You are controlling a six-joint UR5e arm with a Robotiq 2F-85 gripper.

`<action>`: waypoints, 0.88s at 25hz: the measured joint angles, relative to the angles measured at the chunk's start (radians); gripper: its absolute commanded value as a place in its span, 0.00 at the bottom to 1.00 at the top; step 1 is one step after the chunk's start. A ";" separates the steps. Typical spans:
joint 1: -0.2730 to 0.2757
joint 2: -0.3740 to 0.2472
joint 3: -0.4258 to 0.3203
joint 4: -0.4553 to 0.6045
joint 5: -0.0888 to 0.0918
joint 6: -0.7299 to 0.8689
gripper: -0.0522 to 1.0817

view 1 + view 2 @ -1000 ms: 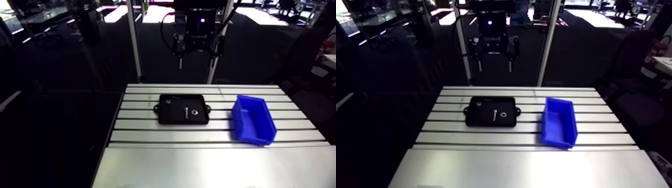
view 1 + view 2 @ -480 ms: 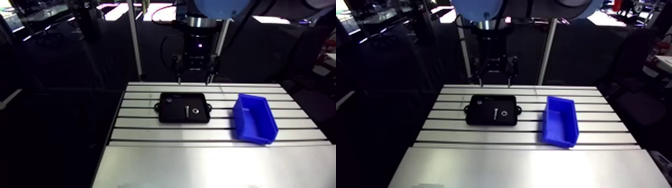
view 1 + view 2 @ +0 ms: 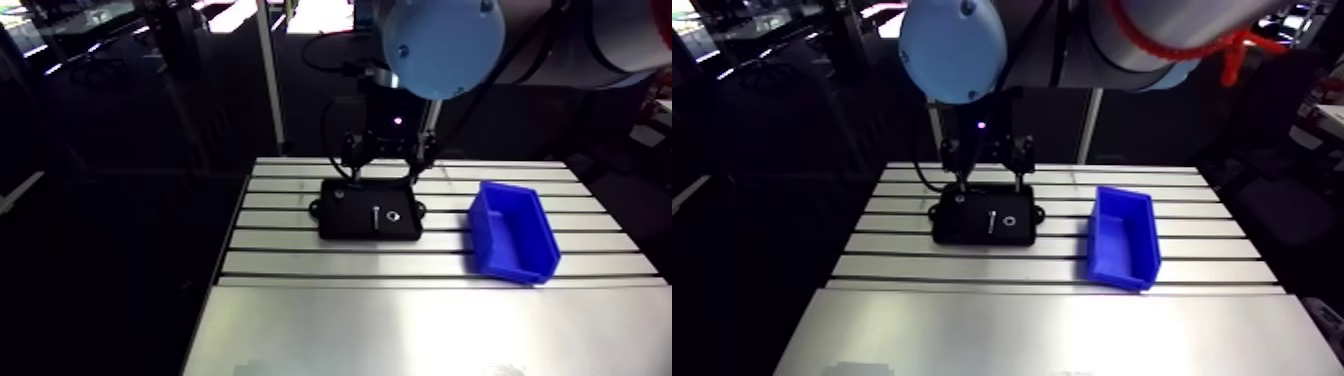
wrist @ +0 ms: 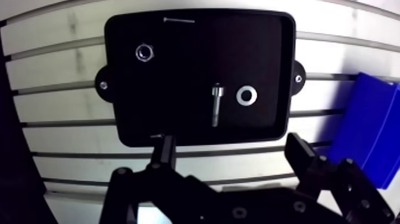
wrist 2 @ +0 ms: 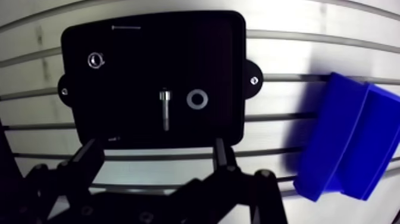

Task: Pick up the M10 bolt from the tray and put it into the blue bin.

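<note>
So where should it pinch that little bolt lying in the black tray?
Probably mid-shank, from straight above. The bolt lies flat in the tray, so the gripper can close across its thin shank. The washer sits close beside the head, so grip further down.

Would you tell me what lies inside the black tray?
A bolt beside a washer, a nut and a thin pin lie in the tray. The open claw hides only bits of its near rim.

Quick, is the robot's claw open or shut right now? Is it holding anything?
Gripper: open, holding nothing; the bolt lies in the tray ahead of it.
</note>
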 measured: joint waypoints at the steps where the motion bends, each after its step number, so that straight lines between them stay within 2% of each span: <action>1: 0.000 0.002 0.004 -0.007 0.000 -0.003 0.05; 7: 0.002 0.031 0.030 -0.058 0.003 -0.015 0.05; 22: 0.001 0.097 0.026 -0.069 0.004 -0.014 0.06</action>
